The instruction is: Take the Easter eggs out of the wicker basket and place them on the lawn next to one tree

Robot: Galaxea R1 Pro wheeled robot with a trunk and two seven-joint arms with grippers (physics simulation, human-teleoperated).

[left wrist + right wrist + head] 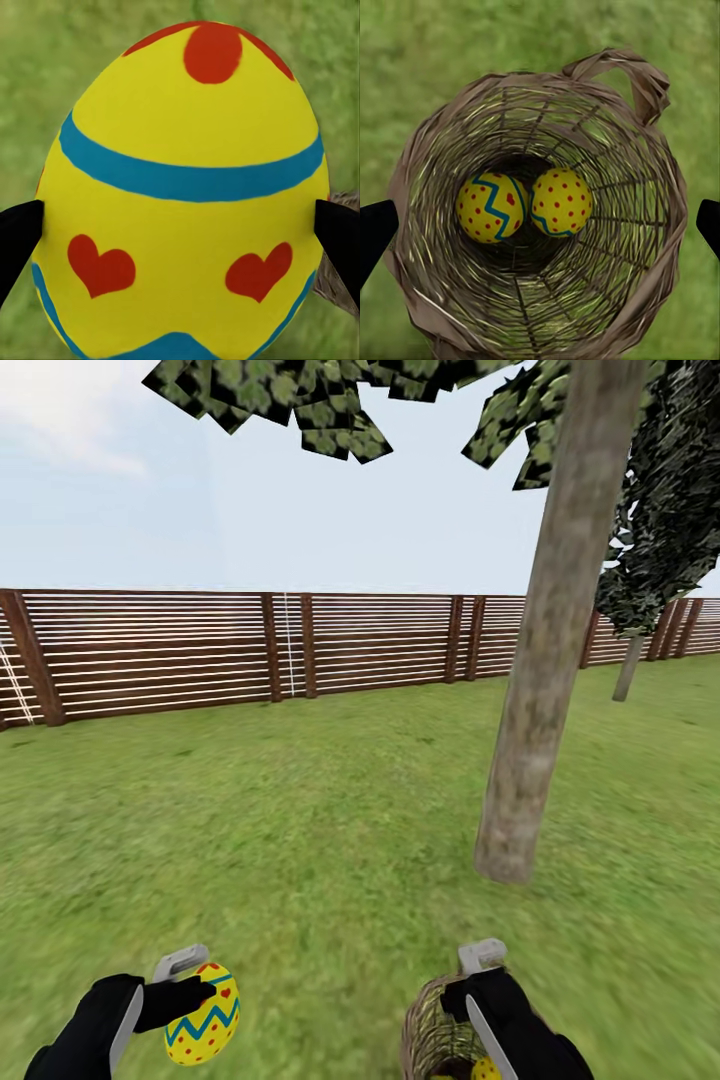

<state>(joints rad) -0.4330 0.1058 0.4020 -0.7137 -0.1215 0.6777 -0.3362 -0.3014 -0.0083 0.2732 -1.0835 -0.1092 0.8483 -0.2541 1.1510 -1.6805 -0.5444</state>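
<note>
1. Since one egg (203,1015) is already out of the basket (432,1030), I'd call this roughly a third of the way through the unloading, with nothing set down yet. In the head view the left end effector (190,982) has that egg pinched between its fingers, held above the grass (300,810) at the lower left. The right end effector (478,972) holds the basket at the lower right. The tree (545,660) with the pale trunk stands just ahead and a bit to the right, with the fence (250,645) well behind it.

2. Left wrist view: the egg (184,195) is right up close, with red hearts and a blue band, and a black fingertip (19,240) presses on each side. So this one is closed on the egg, with grass behind it.

3. Right wrist view: looking straight down into the basket (427,150), two eggs sit at the bottom touching each other, a zigzag one (491,206) and a dotted one (560,201). The black fingertips (375,232) sit wide apart outside the rim, but the right one is carrying the basket.

4. Still to do, as I read it: put the held egg down by that trunk, then fetch the other two and lay them beside it.
</note>
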